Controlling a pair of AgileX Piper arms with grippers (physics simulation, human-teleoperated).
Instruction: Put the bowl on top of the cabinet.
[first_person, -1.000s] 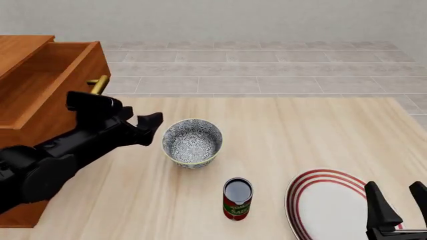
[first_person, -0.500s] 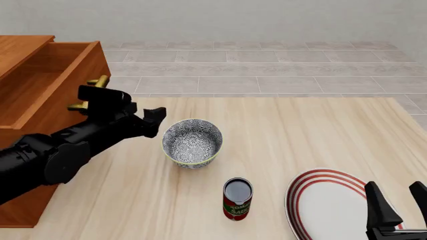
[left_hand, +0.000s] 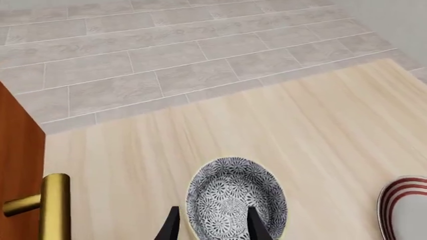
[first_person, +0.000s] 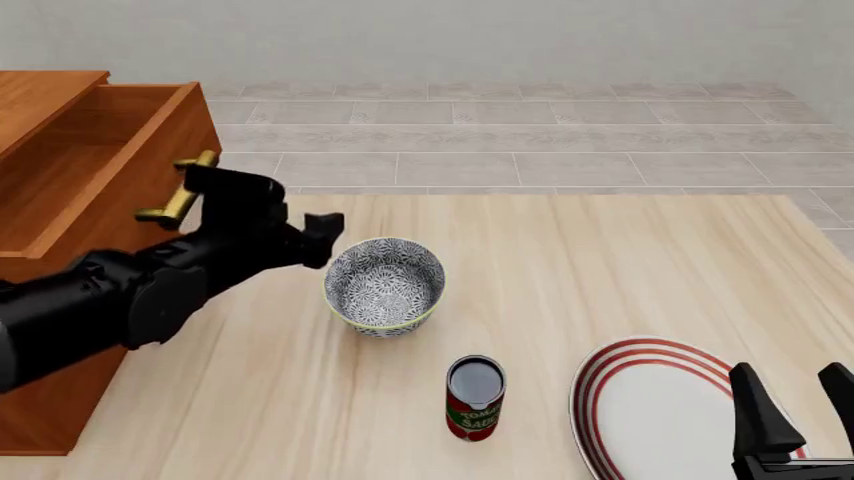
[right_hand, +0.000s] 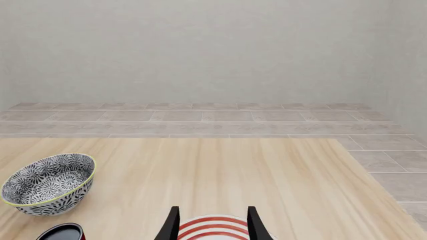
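Observation:
The bowl (first_person: 384, 284), white with a dense blue-grey pattern and a yellowish rim, stands upright on the table left of centre. It also shows in both wrist views, as bowl (left_hand: 235, 200) and bowl (right_hand: 48, 182). My left gripper (first_person: 320, 243) hovers at the bowl's left rim, open and empty. In the left wrist view the left gripper (left_hand: 212, 211) has one finger outside the rim and one over the inside. The reddish-brown cabinet (first_person: 74, 160) fills the far left, top drawer pulled out. My right gripper (first_person: 794, 410) stands open at the near right over the plate.
A red can (first_person: 475, 398) stands in front of the bowl. A red-ringed white plate (first_person: 641, 405) lies at the near right. The drawer's brass handle (first_person: 180, 195) juts out just behind my left arm; it is also seen as handle (left_hand: 52, 205).
My left arm has moved forward and right, bringing its gripper from beside the cabinet up to the bowl's left rim. The bowl and the right arm have not moved.

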